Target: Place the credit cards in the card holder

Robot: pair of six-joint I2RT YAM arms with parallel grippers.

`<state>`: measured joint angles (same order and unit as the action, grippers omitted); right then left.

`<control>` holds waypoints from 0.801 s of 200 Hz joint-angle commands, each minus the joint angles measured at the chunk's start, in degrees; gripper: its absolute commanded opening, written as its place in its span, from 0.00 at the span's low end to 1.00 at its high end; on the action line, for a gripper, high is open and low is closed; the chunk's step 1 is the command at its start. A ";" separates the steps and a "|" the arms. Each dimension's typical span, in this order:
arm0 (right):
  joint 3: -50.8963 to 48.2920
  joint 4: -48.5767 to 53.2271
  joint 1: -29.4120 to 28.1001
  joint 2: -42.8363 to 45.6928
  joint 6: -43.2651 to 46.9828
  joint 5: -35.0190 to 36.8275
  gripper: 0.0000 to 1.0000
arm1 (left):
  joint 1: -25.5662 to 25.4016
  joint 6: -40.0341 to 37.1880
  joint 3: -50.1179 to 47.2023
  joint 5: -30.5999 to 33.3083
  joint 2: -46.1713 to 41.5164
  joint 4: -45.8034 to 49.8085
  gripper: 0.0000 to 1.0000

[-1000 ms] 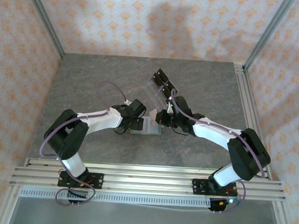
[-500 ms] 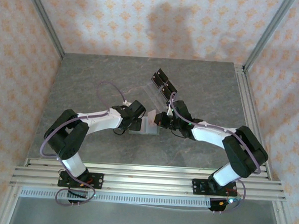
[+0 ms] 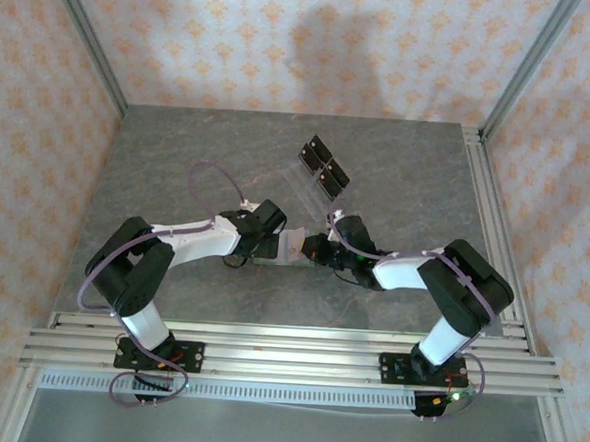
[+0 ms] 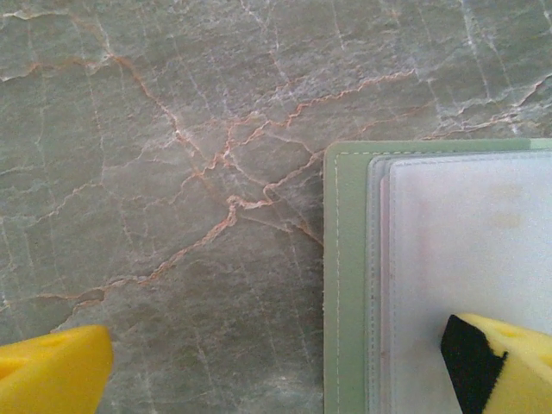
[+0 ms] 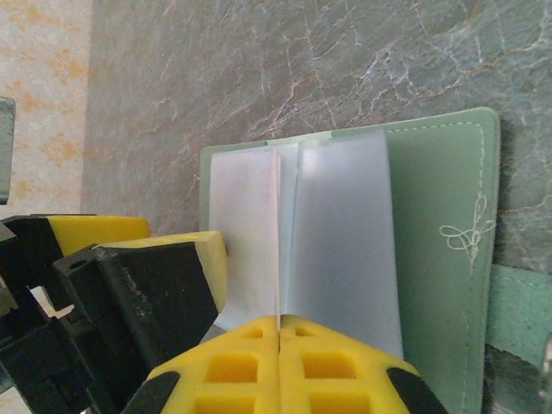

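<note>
Right wrist: right gripper [image 5: 279, 332] pads pinched together on the edge of a clear sleeve page, held over the open card holder [image 5: 435, 233]. Left gripper [image 4: 272, 369] spread wide, one fingertip down on the holder's pale inside. Holder flat on table [image 4: 172, 172], between both arms.

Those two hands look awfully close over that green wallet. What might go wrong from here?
The right hand pinches a card edge-on at the open wallet; it may miss a pocket and buckle against the clear sleeve. The left hand has just one finger on the wallet, so the wallet might slide on the table. The hands nearly touch and might bump.
</note>
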<state>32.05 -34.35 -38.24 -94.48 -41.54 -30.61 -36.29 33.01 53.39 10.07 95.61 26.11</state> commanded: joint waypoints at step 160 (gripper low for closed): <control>-2.08 -19.36 -1.05 -9.29 -6.58 -0.06 0.00 | -0.18 0.68 -3.09 1.75 -1.31 3.07 1.00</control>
<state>30.52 -48.56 -38.87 -102.13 -47.00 -30.30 -36.29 33.17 52.27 10.09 94.76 25.50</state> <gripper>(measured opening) 0.040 0.998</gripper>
